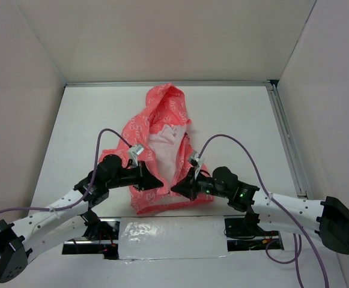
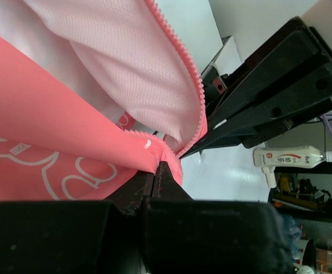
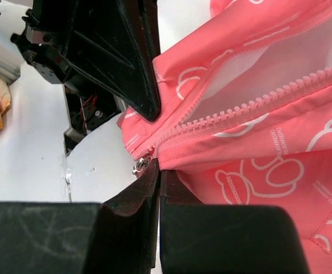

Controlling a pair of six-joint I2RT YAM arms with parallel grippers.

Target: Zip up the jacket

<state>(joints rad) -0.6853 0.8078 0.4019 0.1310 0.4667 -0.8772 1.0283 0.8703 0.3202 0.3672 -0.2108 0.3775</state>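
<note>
The coral-pink jacket (image 1: 162,108) with white print lies in the middle of the table, hood at the far end and front open on its whitish lining (image 1: 165,147). At the bottom hem my left gripper (image 1: 160,183) is shut on the left front edge (image 2: 164,154) beside the zipper teeth (image 2: 195,85). My right gripper (image 1: 174,188) faces it tip to tip. It is shut on the jacket (image 3: 251,160) at the foot of the zipper, and the small metal slider (image 3: 140,166) shows just left of its fingertips. The two zipper rows (image 3: 257,103) spread apart above that point.
White walls close the table on three sides, and a metal rail (image 1: 285,138) runs down the right edge. Shiny tape (image 1: 174,231) covers the near edge between the arm bases. A white bottle (image 2: 288,157) and shelf clutter stand off the table.
</note>
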